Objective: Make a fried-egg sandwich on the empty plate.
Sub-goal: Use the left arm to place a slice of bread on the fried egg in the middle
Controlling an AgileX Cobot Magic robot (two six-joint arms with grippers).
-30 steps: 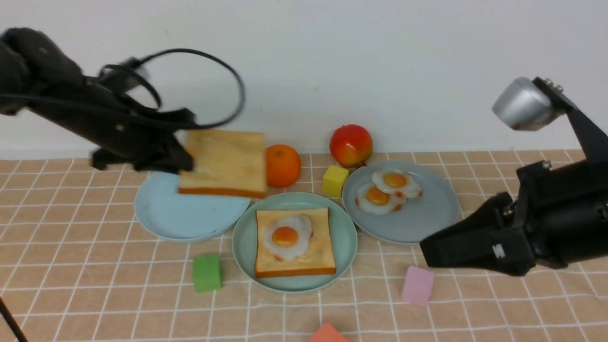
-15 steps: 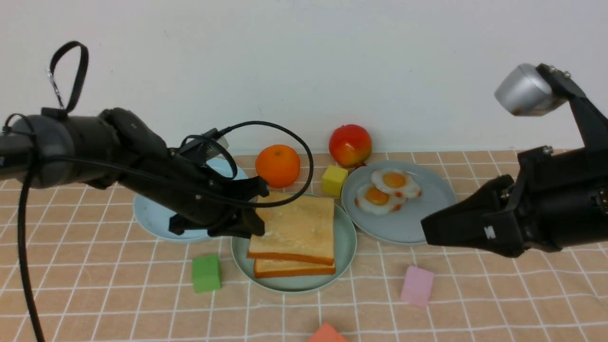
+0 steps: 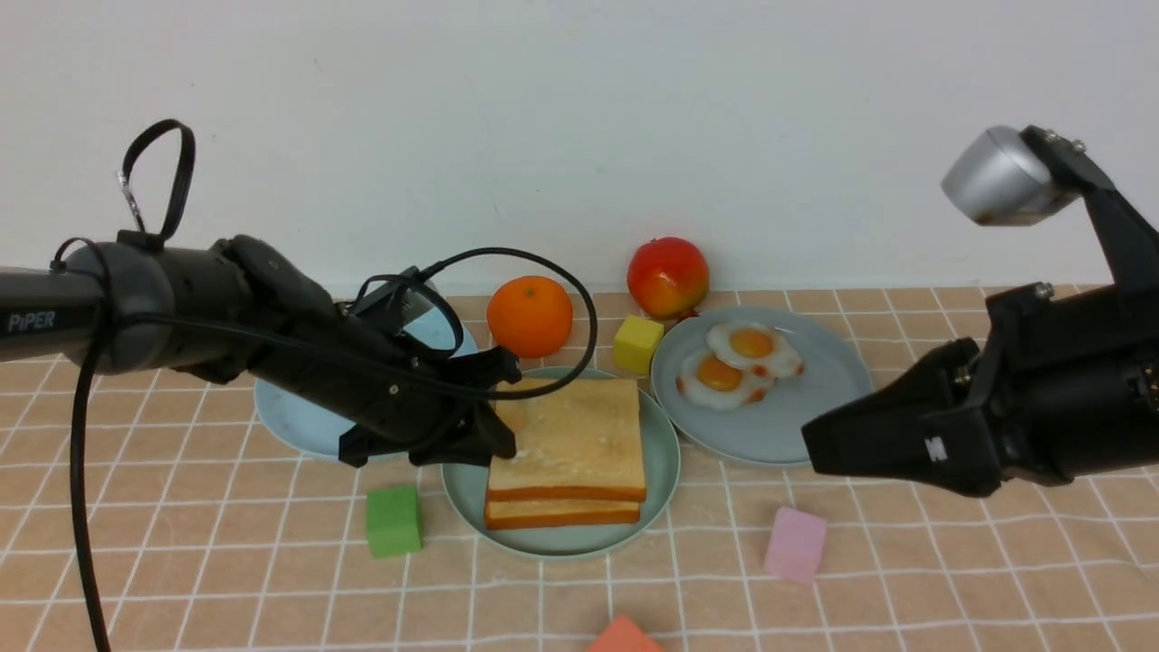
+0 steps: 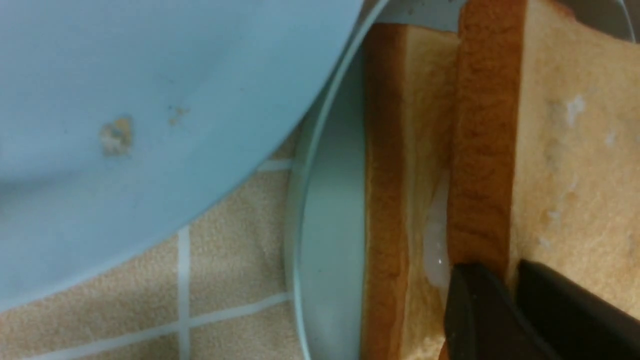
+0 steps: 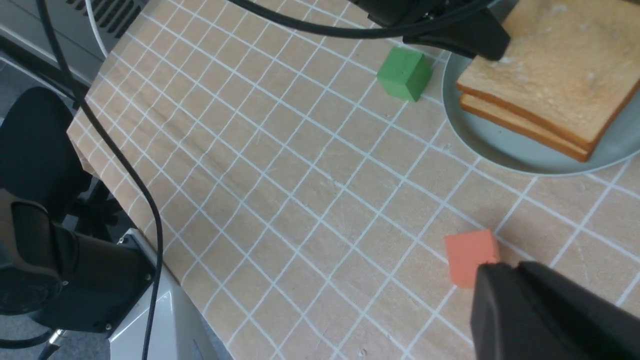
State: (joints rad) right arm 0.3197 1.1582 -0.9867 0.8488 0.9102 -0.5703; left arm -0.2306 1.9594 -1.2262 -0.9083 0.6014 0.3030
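On the mint-green plate (image 3: 667, 457) two toast slices lie stacked. The top slice (image 3: 575, 421) covers the lower slice (image 3: 561, 513), and in the left wrist view a white sliver of the fried egg (image 4: 436, 240) shows between them. My left gripper (image 3: 502, 426) is at the top slice's left edge, one finger above it and one below, starting to open. My right gripper (image 3: 810, 444) hovers to the right of the plate, its fingers together and holding nothing (image 5: 500, 272).
A pale blue plate (image 3: 290, 412) lies under my left arm. The grey-blue plate (image 3: 815, 398) holds two fried eggs (image 3: 738, 362). An orange (image 3: 530, 315), an apple (image 3: 668, 276) and a yellow cube (image 3: 638, 343) sit behind. Green (image 3: 394, 520), pink (image 3: 796, 544) and red-orange (image 3: 623, 637) cubes lie in front.
My left gripper brought the toast slice from over the pale blue plate down onto the egg and lower slice, where it now lies flat. The right arm has barely shifted.
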